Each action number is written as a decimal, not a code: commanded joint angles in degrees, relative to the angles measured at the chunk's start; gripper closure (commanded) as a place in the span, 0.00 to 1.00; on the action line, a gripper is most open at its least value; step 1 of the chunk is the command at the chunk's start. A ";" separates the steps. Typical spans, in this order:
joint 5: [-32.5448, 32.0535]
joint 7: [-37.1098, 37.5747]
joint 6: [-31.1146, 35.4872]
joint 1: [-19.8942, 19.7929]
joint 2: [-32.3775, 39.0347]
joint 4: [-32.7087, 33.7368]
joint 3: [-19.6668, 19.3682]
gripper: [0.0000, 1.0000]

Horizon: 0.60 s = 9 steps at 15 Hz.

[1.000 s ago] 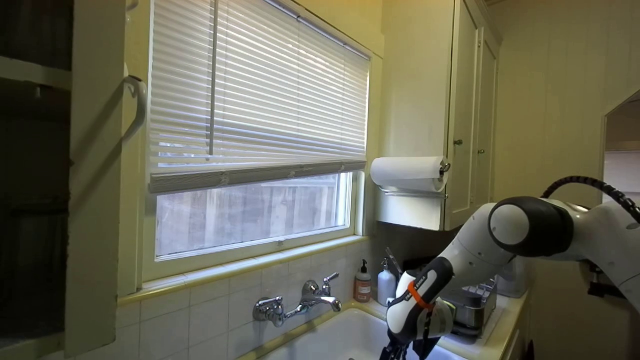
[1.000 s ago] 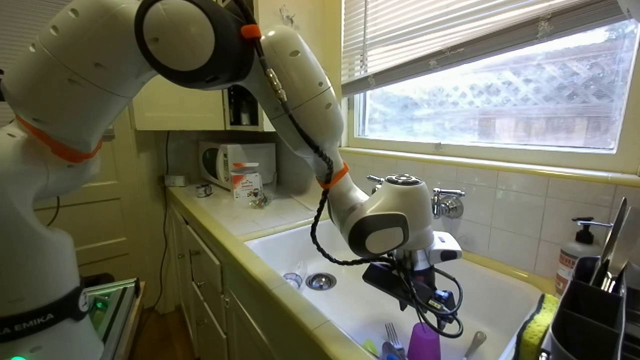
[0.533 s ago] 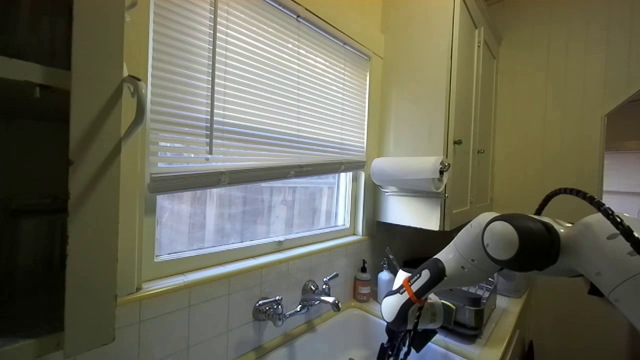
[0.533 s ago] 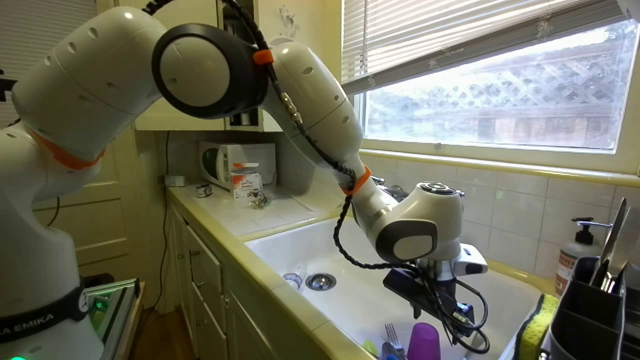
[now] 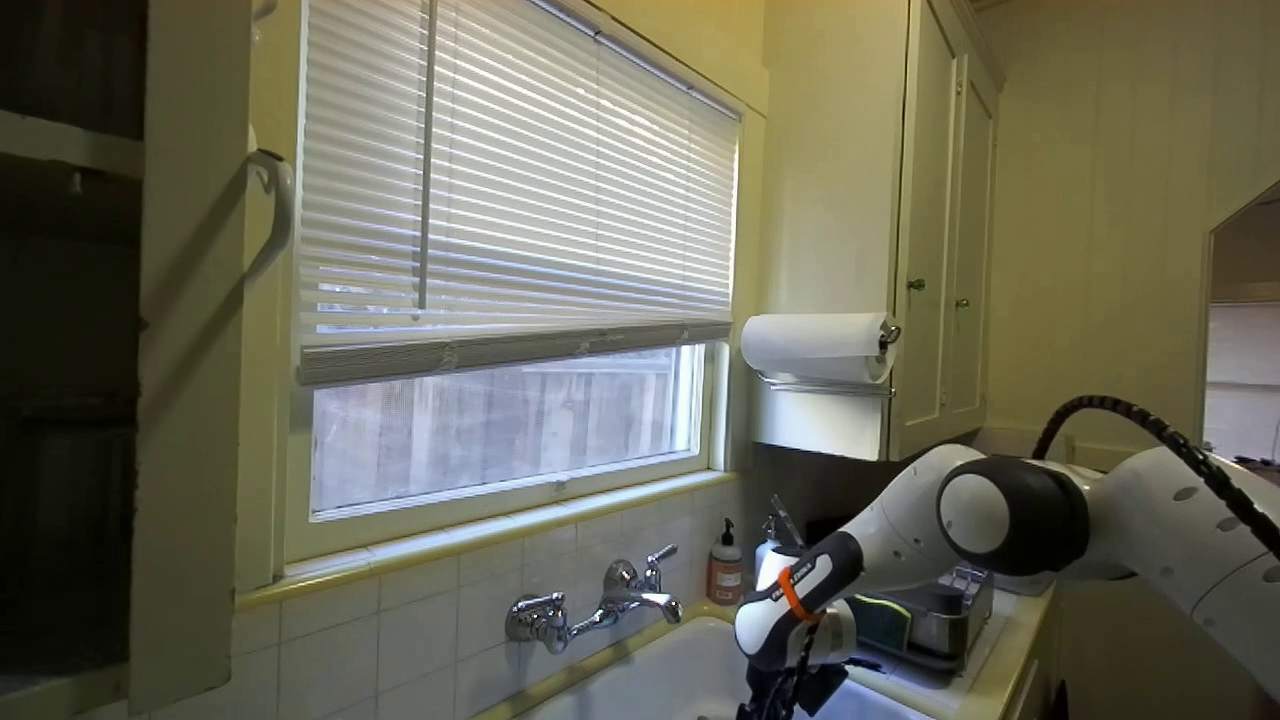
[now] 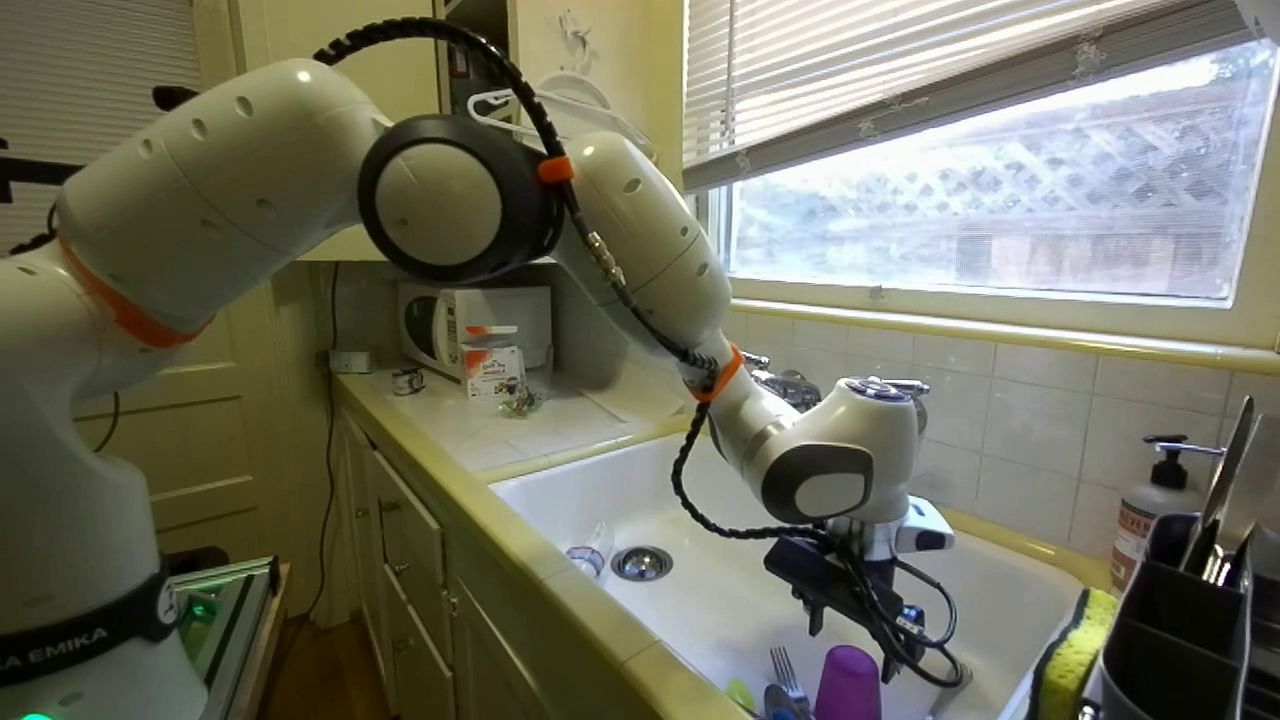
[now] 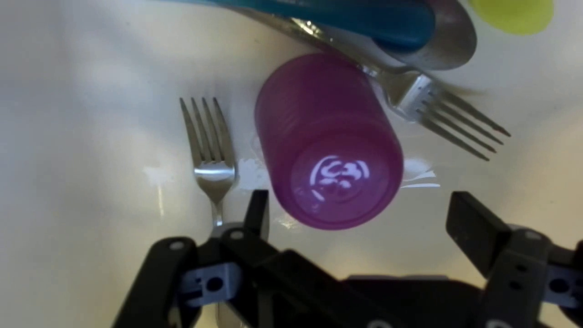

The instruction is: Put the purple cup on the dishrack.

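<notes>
The purple cup stands upside down in the white sink, its base facing up in the wrist view. My gripper hangs over the sink just above and beside the cup. In the wrist view my gripper is open and empty. Its two black fingers are wide apart, and the cup's base lies between and slightly beyond them, nearer the left finger. The dark dishrack with utensil compartments stands at the sink's right edge; it also shows behind the arm in an exterior view. The cup is out of view there.
A fork lies left of the cup, and another fork lies close on its right. A blue-handled utensil lies beyond. A yellow sponge sits by the rack. A soap bottle and faucet line the wall.
The arm's elbow has come down. In an exterior view the gripper moved right and slightly down, then back a little left. The purple cup has not moved.
</notes>
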 commanded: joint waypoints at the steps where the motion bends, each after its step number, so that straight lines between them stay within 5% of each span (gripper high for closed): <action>1: 0.61 0.74 -3.40 2.01 4.23 4.88 -1.84 0.00; 5: 0.92 2.20 -3.67 2.43 5.99 6.67 -3.02 0.03; 6: 0.79 2.96 -3.83 2.68 6.02 6.84 -3.55 0.27; 8: 0.71 4.32 -3.97 2.96 5.92 6.91 -4.41 0.31; 9: 0.62 5.03 -4.54 3.15 5.63 6.72 -4.87 0.41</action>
